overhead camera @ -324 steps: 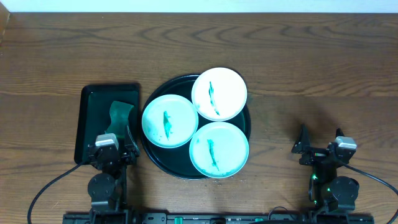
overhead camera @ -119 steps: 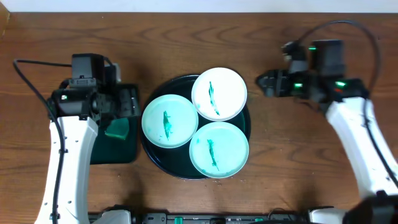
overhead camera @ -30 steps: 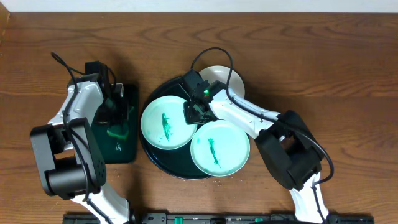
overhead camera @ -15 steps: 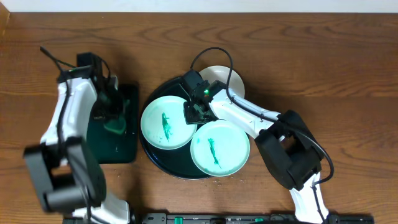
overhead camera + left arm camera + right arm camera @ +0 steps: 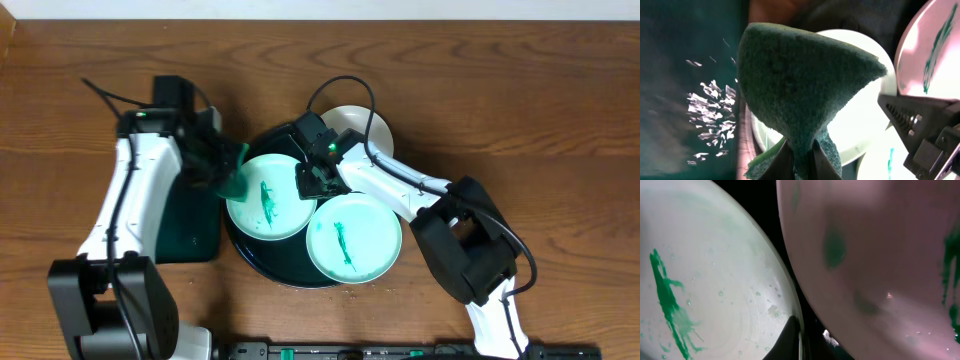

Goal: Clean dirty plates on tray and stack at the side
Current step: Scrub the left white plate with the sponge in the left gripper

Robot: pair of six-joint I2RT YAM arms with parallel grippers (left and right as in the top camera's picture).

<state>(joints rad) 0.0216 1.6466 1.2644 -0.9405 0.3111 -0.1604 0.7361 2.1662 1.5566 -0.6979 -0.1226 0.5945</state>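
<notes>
your left hand (image 5: 800,161) is pinched shut on the neck of the green sponge (image 5: 230,174), which hangs over the outer edge of the left plate (image 5: 268,200). the wrist view does not settle whether the sponge is touching the plate. your right hand (image 5: 313,180) sits at that plate's opposite rim, with one fingertip (image 5: 792,332) right on the edge. i cannot tell if it is clamped on the rim or just resting there.

all three plates are on the round tray (image 5: 255,260). the near plate (image 5: 352,238) has its green streak showing, and the far plate (image 5: 350,122) is partly hidden under your right arm. none is cleaned or stacked yet.

here is where it could go wrong:
- if the right hand is not truly gripping, the first wipe may shove the left plate across the tray into its neighbours, which sit just beside it.
- the sponge is held by a thin fold, so hard pressure could twist it out of the hand or let metal scrape the plate.
- a long stroke toward the right hand risks the two hands colliding.
- the right arm's cable loops above the far plate and could drag on it.

keep clear of the small rectangular tray (image 5: 185,228) on the surface (image 5: 520,90) when you swing back.
</notes>
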